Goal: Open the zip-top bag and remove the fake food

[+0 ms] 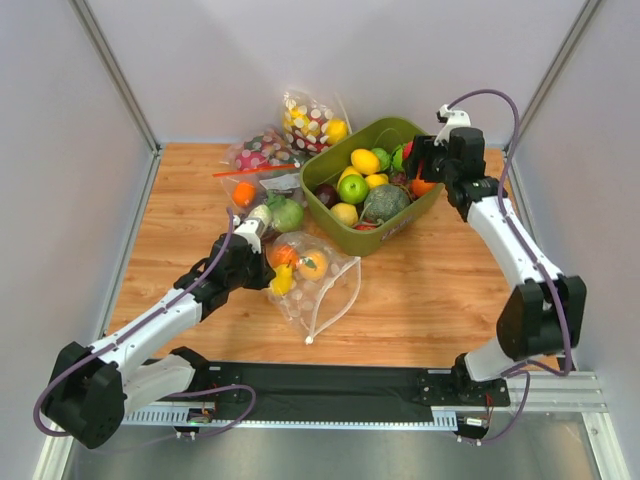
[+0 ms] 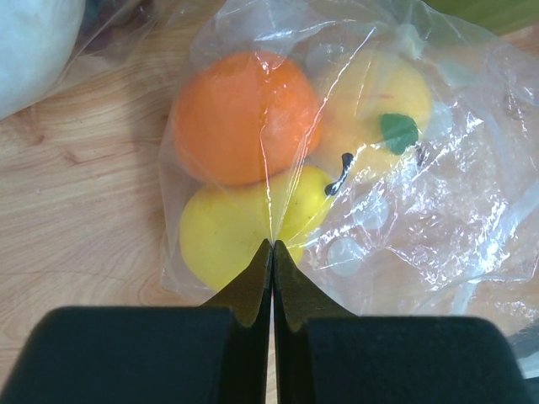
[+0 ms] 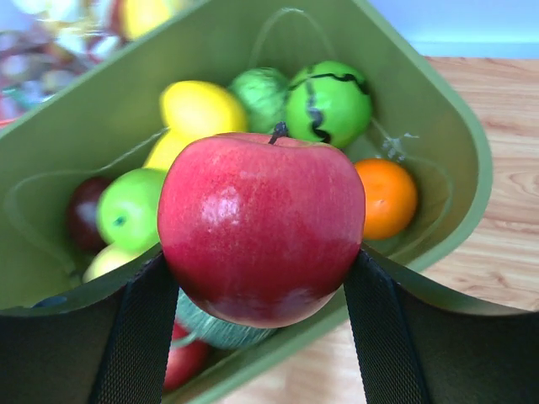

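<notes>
Near the middle of the tabletop [image 1: 440, 300], the zip-top bag [image 1: 320, 285] is lying flat with an orange [image 2: 244, 118] and yellow fruits [image 2: 227, 236] bunching at its left end. The left tool [image 2: 271, 252] is pressing its fingers together on a fold of the film there, probably anchoring the bag against sliding. At the far right, the right tool [image 3: 261, 286] is clamping a red apple [image 3: 261, 210] over the green bin [image 3: 210, 42], seemingly for dropping among the other fruit.
</notes>
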`<state>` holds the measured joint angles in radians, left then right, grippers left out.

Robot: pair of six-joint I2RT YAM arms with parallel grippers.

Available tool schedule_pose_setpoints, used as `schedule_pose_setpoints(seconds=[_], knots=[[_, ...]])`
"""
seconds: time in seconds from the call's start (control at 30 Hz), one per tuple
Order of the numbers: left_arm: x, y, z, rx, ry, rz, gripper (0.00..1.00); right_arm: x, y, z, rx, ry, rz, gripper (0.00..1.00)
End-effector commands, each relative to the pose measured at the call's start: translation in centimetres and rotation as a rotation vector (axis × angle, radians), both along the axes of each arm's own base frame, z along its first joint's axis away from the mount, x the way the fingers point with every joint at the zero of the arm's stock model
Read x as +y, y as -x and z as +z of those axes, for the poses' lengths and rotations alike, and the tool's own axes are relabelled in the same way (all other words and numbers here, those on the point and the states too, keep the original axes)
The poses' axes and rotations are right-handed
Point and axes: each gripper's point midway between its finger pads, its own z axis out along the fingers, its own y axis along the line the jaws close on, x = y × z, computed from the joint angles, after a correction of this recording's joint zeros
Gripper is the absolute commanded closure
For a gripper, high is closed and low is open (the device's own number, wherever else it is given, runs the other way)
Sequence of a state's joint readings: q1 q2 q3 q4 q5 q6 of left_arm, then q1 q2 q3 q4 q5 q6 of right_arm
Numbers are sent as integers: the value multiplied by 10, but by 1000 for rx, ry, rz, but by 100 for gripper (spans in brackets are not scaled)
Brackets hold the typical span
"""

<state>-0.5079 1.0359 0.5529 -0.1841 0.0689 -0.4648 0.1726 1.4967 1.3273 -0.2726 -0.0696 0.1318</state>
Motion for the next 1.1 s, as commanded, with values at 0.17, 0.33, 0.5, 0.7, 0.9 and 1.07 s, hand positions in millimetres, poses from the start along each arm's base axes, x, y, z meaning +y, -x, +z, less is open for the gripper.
schedule_pose_setpoints(seconds=[0.17, 0.33, 0.5, 0.7, 0.9, 1.07], knots=[[-3, -2, 11, -29, 16, -24, 100, -37, -65, -12, -1, 36, -161, 56], [-6, -1, 9, -19, 28, -38, 100, -38, -70, -18, 16, 66, -147, 18], [-8, 0, 8, -13, 32, -47, 100, -38, -66, -16, 6, 71, -136, 14], [-8, 0, 12, -23, 34, -51, 100, -26, -40, 18, -93, 29, -56, 15], [-9, -2, 18, -42, 42, -54, 100, 22, 40, 32, -125, -85, 132, 17], [-12, -6, 20, -40, 37, -62, 100, 70, 114, 23, -96, -97, 292, 20]])
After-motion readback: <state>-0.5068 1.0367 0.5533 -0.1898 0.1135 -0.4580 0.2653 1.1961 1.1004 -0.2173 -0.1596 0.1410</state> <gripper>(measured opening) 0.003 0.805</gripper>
